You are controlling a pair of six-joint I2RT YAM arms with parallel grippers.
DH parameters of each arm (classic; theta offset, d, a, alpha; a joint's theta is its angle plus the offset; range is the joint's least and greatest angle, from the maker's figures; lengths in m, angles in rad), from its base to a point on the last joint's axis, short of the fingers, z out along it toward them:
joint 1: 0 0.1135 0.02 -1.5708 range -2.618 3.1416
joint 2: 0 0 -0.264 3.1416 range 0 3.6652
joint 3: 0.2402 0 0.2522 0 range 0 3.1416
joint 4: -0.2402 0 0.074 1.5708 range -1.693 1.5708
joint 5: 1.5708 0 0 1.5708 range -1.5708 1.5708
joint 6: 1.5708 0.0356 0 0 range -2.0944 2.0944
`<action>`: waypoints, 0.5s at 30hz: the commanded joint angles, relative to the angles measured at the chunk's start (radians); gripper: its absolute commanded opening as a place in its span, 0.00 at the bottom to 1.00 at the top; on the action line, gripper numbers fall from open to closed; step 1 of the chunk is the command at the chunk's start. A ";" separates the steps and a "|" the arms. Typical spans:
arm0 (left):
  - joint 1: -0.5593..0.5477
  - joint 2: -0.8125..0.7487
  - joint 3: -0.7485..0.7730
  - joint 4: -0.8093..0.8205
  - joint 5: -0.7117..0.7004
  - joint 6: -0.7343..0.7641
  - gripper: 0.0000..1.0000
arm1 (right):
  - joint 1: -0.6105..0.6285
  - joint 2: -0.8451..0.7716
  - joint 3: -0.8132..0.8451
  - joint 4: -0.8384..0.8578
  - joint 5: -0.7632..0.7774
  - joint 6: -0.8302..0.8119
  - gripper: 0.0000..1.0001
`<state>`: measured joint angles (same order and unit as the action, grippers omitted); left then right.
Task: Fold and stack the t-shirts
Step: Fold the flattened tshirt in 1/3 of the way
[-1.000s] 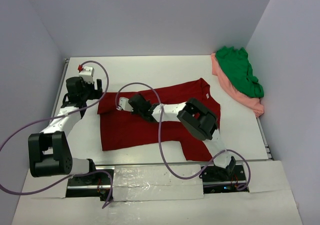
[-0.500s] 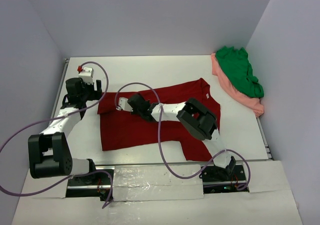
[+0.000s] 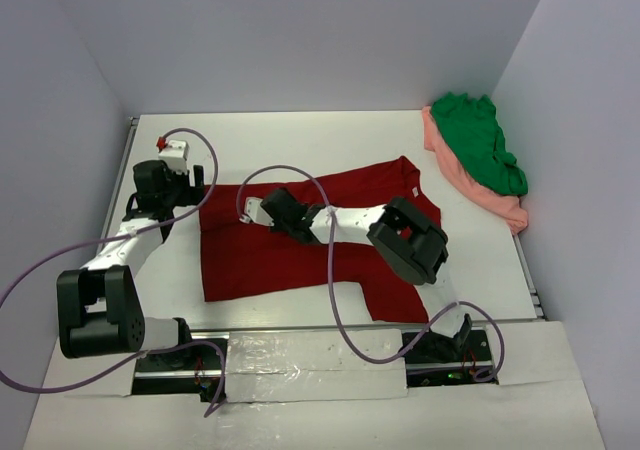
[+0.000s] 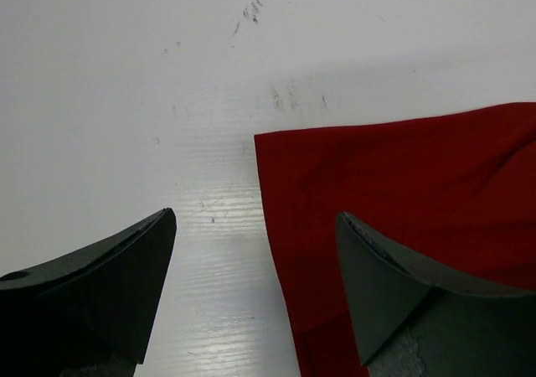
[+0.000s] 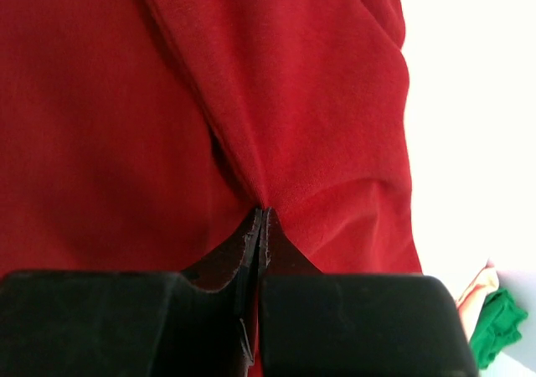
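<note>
White tabletop (image 3: 300,140): right jaws pinch the red shirt (image 3: 262,258); left jaws spread wide.

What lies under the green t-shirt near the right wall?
Under the green t-shirt lies the salmon pink t-shirt. Only its left edge and its near end show. The rest of it is covered, so whether anything else lies beneath cannot be seen.
</note>
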<state>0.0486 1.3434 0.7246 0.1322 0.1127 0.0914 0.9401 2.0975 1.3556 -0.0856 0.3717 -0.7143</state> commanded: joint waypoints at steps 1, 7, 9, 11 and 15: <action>0.007 -0.033 -0.005 0.041 0.012 0.002 0.86 | 0.008 -0.112 -0.021 -0.058 -0.004 0.033 0.00; 0.007 -0.027 -0.004 0.041 0.027 -0.002 0.86 | 0.009 -0.126 -0.024 -0.095 -0.008 0.052 0.00; 0.007 -0.032 -0.002 0.040 0.028 -0.001 0.86 | 0.011 -0.111 -0.010 -0.103 0.001 0.067 0.00; 0.007 -0.035 -0.001 0.035 0.033 0.001 0.86 | 0.012 -0.096 -0.003 -0.105 0.007 0.070 0.02; 0.007 -0.027 0.006 0.020 0.045 0.007 0.86 | 0.016 -0.083 0.023 -0.158 -0.036 0.093 0.26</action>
<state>0.0490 1.3411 0.7147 0.1326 0.1310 0.0914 0.9451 2.0121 1.3376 -0.1947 0.3641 -0.6537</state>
